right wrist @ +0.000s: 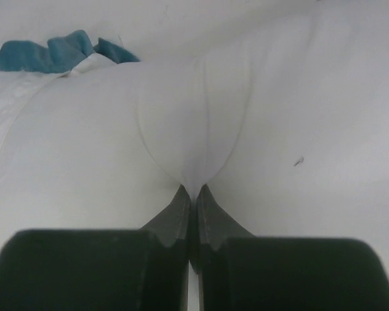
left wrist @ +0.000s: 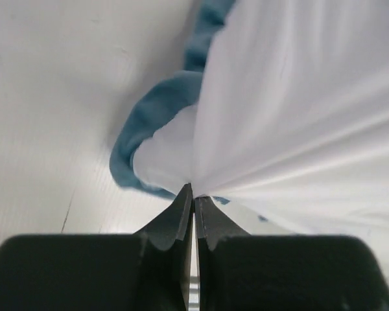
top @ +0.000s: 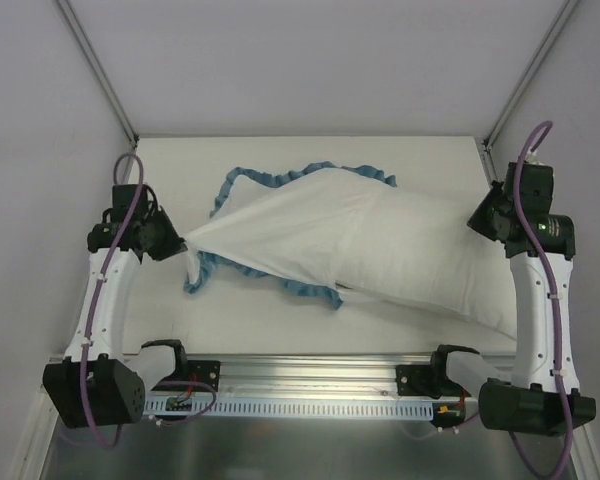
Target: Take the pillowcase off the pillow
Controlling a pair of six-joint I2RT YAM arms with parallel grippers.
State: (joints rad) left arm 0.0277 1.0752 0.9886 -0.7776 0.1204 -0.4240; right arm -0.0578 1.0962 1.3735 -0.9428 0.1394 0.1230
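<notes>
From above, the left claw pinches the pillowcase at nine o'clock on the tabletop. The right claw nips the pillow at three o'clock, probably so the two can be drawn apart. In the left wrist view the jaws are pressed together on white cloth below the teal frill. In the right wrist view the jaws pinch a fold of plain pillow fabric, with the frill at eleven o'clock.

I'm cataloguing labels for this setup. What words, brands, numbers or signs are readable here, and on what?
None readable: the pillowcase, the pillow and the table carry no lettering in any view.
The small circuit board on the front rail: any markings are too small to read.
</notes>
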